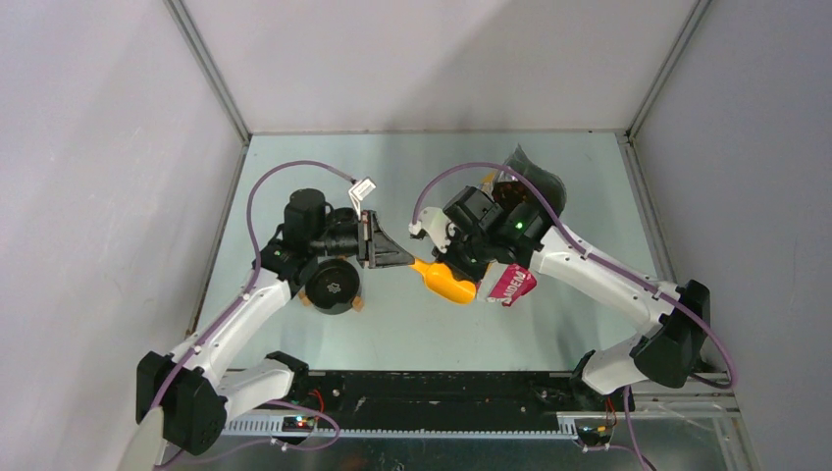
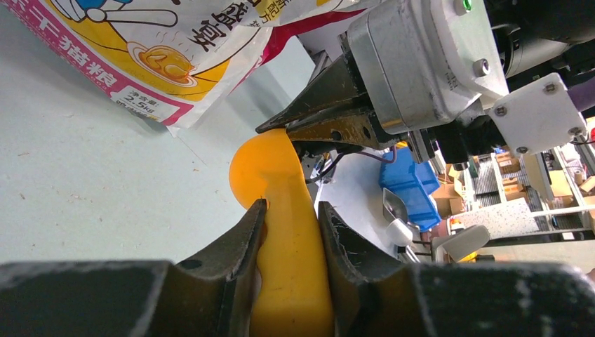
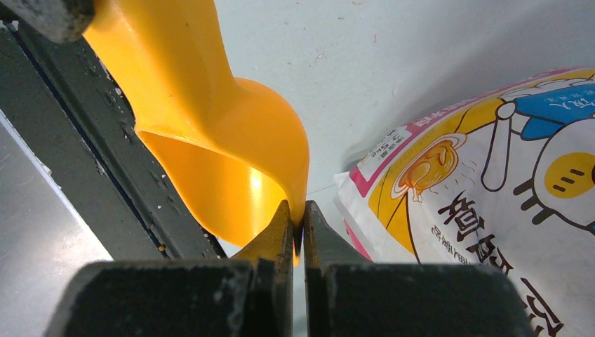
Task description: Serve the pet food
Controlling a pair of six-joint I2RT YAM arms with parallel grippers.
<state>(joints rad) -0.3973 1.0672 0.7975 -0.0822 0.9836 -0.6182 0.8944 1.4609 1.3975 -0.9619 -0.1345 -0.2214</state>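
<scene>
Pet food [image 1: 505, 193] shows only in the overhead view, as a small brown patch inside the dark open mouth of the bag [image 1: 512, 285]. It is too small there to make out single pellets. That mouth points toward the far edge of the table [image 1: 392, 339], right of its middle, and the bag's printed pink end lies nearer the middle, with the right arm crossing over the stretch between.

Just beside the bag's printed end, toward the left, an orange scoop [image 1: 446, 282] sits near the middle of the table, its handle reaching out to the left. The right gripper [image 3: 298, 210] is closed hard on the rim of the scoop's bowl, its two fingers nearly meeting with only the thin orange wall pinched between them. In the right wrist view the bag's cartoon print lies just to the right of that grip.

The left gripper [image 2: 291, 210] is clamped on the scoop's handle, one dark finger pressed against each side of it, so both arms hold the same scoop from opposite ends.
</scene>
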